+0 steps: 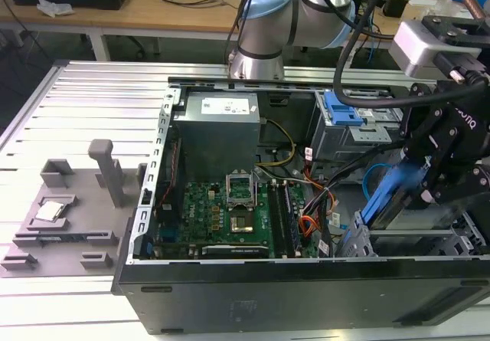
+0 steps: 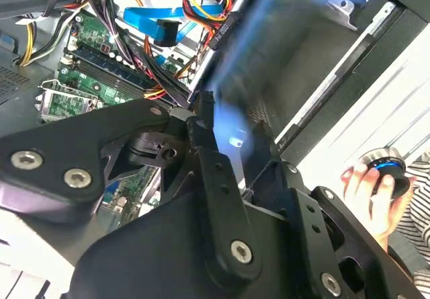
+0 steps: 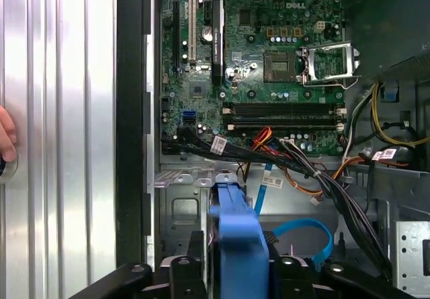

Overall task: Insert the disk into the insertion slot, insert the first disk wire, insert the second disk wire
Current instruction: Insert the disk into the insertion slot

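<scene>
Gripper: the black two-finger gripper is part open and letting go of the disk, one finger to each side of its carrier; nothing else is in its grasp.
Disk: the flat silver hard drive in a bright blue plastic carrier frame sticks out forward from between the fingers. In the exterior view it hangs tilted, with the far end lower than the end by the fingers.
Insertion slot: the low silver-grey perforated sheet-metal drive cage lies around the disk's far end, inside the open black computer case.
Deciding relation: the slot is in front of the gripper, along the line in which the disk points. The disk's leading edge is at the cage mouth and already just inside it.
Long axis: the disk's length runs away from the gripper toward the cage and the green motherboard beyond. It is pitched downward and not level with the stacked bays, so by this judgement it is not yet lined up with them.
First disk wire: the short red, orange and black wire bundle lies loose beyond the cage, beside the motherboard, well clear of the gripper.
Second disk wire: the thin flat bright blue cable curls to one side of the disk, unplugged and untouched.
Stage: releasing the disk at the slot; neither wire is connected.
</scene>
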Tool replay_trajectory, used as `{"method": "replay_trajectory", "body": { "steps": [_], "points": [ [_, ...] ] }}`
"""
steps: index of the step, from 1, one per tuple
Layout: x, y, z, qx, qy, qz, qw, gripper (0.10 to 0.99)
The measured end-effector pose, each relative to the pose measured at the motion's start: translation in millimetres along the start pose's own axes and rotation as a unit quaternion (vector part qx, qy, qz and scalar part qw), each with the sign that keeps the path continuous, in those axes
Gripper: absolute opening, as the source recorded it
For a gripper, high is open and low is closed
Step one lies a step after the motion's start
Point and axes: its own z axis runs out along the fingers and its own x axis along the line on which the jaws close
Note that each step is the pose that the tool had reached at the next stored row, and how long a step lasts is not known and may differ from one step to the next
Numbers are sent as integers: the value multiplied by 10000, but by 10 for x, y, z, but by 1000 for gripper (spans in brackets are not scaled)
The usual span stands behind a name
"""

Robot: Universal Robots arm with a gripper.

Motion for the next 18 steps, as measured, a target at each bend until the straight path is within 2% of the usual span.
{"method": "replay_trajectory", "body": {
  "steps": [1, 5, 6, 9, 18],
  "points": [
    [0, 0, 1, -1, -1, 0, 10000, 435],
    [0, 0, 1, 0, 0, 0, 10000, 424],
    [0, 0, 1, 0, 0, 0, 10000, 294],
    [0, 0, 1, 0, 0, 0, 10000, 114],
    [0, 0, 2, 0, 0, 0, 10000, 106]
  ]
}}
